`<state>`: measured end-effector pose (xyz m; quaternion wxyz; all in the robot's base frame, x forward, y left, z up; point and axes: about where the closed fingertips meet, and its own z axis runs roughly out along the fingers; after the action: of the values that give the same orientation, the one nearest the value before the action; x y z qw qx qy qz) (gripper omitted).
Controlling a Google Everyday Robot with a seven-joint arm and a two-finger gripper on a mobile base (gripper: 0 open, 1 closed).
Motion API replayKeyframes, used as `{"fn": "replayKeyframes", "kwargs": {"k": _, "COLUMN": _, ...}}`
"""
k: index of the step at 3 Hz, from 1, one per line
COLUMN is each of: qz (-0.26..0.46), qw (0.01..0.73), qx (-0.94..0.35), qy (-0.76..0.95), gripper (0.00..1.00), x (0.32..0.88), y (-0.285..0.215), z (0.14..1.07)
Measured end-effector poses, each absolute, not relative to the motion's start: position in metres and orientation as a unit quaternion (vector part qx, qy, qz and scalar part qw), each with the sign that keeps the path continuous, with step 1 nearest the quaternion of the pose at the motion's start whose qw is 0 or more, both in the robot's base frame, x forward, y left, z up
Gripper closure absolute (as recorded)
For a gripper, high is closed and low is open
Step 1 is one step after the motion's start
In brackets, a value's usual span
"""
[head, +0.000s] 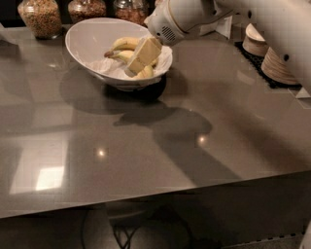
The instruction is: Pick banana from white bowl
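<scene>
Gripper (135, 67) hangs over banana (123, 44) in white bowl (83, 38), jars (41, 17) behind.

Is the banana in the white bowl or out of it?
In. The banana lies on white paper inside the white bowl; the hand is low over it, and whether they touch cannot be told.

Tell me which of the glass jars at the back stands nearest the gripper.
The rightmost jar, behind the white bowl's far right rim; the other three stand further left. The gripper hangs over the bananas in that bowl.
</scene>
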<state>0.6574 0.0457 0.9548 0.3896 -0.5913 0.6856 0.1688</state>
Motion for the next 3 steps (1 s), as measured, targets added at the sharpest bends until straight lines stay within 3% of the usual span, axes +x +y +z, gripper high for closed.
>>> {"fn": "replayKeyframes", "kwargs": {"k": 2, "qz": 0.14, "qw": 0.424, "qx": -0.545, "qy": 0.71, "gripper": 0.04, "x": 0.7, "y": 0.035, "z": 0.949}}
{"fn": "replayKeyframes", "kwargs": {"k": 3, "qz": 0.126, "qw": 0.429, "qx": -0.521, "qy": 0.727, "gripper": 0.23, "x": 0.717, "y": 0.027, "z": 0.943}}
